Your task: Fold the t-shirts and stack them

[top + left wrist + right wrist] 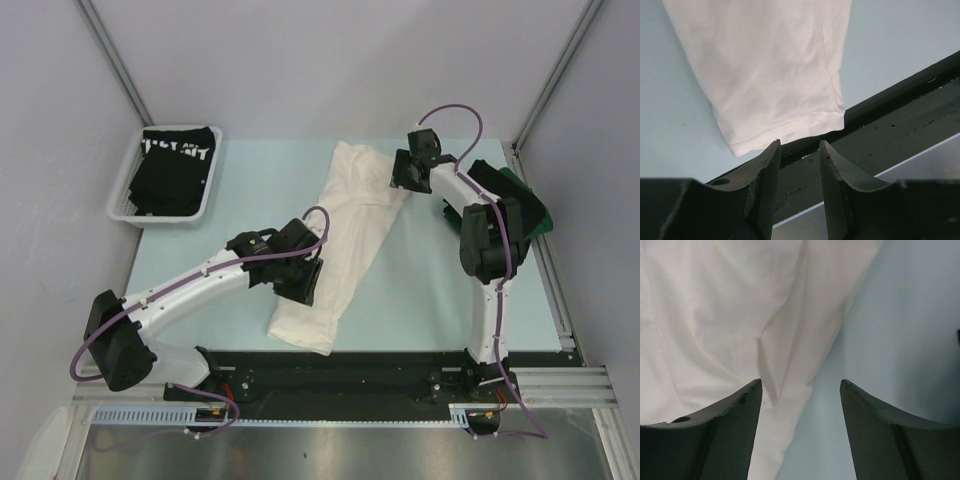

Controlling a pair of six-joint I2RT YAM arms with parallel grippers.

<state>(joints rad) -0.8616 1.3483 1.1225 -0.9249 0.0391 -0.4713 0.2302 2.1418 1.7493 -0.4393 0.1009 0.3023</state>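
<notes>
White tee [345, 235] — folded lengthwise, seemingly, fingers [720, 440] apart

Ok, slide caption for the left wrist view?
Left fingers, apart and empty, at the white t-shirt's hem near the table edge.

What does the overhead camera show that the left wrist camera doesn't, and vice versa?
Only the top view: the basket holding a black lettered t-shirt, the dark green t-shirt at the right edge, and the right claw over the far end of the white t-shirt. Only the left wrist view: the left claw, jaws open with nothing between them, and the shirt's stitched hem up close. Both: the white t-shirt, the pale blue table and the black strip along its near edge.
</notes>
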